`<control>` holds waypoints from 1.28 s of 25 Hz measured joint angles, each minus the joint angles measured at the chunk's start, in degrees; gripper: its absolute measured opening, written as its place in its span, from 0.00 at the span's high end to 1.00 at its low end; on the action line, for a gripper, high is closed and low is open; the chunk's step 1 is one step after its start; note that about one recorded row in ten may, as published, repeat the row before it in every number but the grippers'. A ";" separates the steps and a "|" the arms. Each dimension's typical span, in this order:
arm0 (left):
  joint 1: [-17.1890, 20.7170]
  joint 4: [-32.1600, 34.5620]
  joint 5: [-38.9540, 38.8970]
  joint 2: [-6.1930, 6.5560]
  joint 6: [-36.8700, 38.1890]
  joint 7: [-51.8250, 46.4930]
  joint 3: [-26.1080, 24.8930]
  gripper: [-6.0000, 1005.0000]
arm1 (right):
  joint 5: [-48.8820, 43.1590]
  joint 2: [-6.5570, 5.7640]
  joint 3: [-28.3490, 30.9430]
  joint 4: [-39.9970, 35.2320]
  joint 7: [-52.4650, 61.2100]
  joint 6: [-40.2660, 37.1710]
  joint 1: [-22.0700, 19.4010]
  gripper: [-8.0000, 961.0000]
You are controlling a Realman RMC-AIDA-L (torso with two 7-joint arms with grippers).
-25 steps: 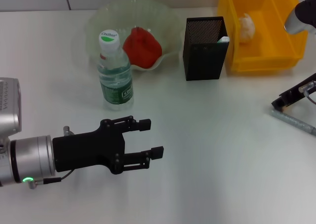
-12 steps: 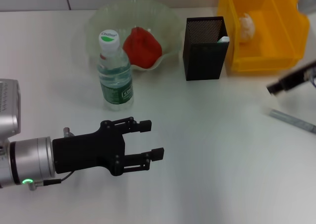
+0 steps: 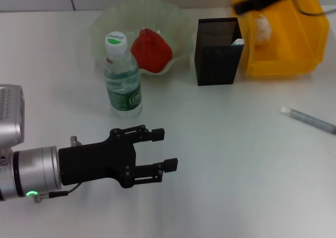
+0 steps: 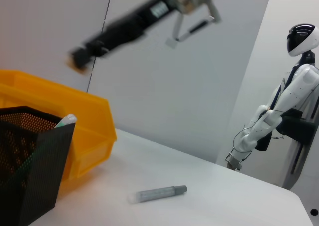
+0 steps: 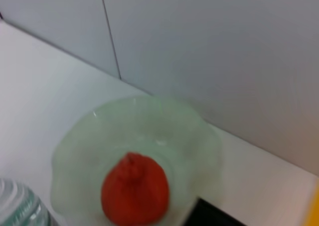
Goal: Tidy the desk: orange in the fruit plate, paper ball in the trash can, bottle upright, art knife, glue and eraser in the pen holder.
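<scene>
Head camera looks steeply down on the worktop [image 3: 220,159]. Left wrist camera sits low, facing sideways; right wrist camera high, facing the plate [image 5: 199,151]. All share the holder [image 3: 217,52].

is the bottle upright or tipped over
Upright: the bottle stands on its base on the desk, white cap on top.

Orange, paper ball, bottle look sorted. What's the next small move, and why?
Probably bring the right gripper, now up over the trash can, back down to the glue. The grey stick lies flat on the desk near the right edge, outside the pen holder. The left gripper, open, sits far from it on the near left.
</scene>
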 joint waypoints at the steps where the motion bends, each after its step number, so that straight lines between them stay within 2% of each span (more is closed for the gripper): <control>1: -0.01 -0.02 0.00 -0.07 0.00 0.12 -0.02 0.25 | 0.01 -0.01 -0.16 2.96 -0.09 2.02 1.59 0.55; 2: -0.01 -0.02 0.00 -0.07 0.00 0.12 -0.02 0.25 | 0.01 -0.01 -0.16 2.96 -0.09 2.02 1.59 0.55; 3: 0.00 -0.02 -0.03 -0.10 0.00 0.18 -0.02 0.25 | -0.03 -0.07 -0.42 9.20 -0.53 5.23 4.56 0.54; 5: 0.00 0.00 -0.07 -0.11 0.00 0.19 -0.02 0.25 | -0.11 -0.08 -0.45 11.47 -0.90 6.39 5.68 0.54; 7: 0.10 0.02 -0.10 -0.12 -0.01 0.21 -0.08 0.25 | -0.51 0.03 -0.56 19.17 -2.08 10.06 8.84 0.53; 22: -0.05 -0.04 -0.07 0.20 -0.61 0.33 -0.20 0.25 | -2.24 0.14 -1.10 20.23 -2.06 11.10 8.44 0.49; 24: -0.12 -0.06 -0.11 0.31 -0.64 0.33 -0.20 0.25 | -2.14 0.13 -1.07 18.24 -2.11 10.12 7.63 0.48; 25: -0.14 -0.06 -0.14 0.33 -0.64 0.33 -0.21 0.25 | -2.00 0.11 -1.06 14.30 -2.16 7.94 6.19 0.48; 26: -0.14 -0.06 -0.18 0.34 -0.64 0.33 -0.23 0.25 | -2.00 0.11 -1.06 14.30 -2.16 7.94 6.19 0.47; 27: -0.15 -0.04 -0.22 0.36 -0.64 0.33 -0.26 0.25 | -1.91 0.11 -1.11 11.18 -2.22 5.85 5.16 0.46; 28: -0.10 0.06 -0.25 0.41 -0.64 0.33 -0.29 0.25 | -1.81 0.01 -1.13 4.32 -2.86 0.06 3.21 0.45; 29: -0.10 0.06 -0.25 0.41 -0.64 0.33 -0.29 0.25 | -1.81 0.01 -1.13 4.32 -2.86 0.06 3.21 0.44; 32: -0.05 0.13 -0.30 0.59 -0.64 0.33 -0.29 0.25 | -3.38 -0.21 -1.13 -3.66 -5.14 -9.95 1.38 0.41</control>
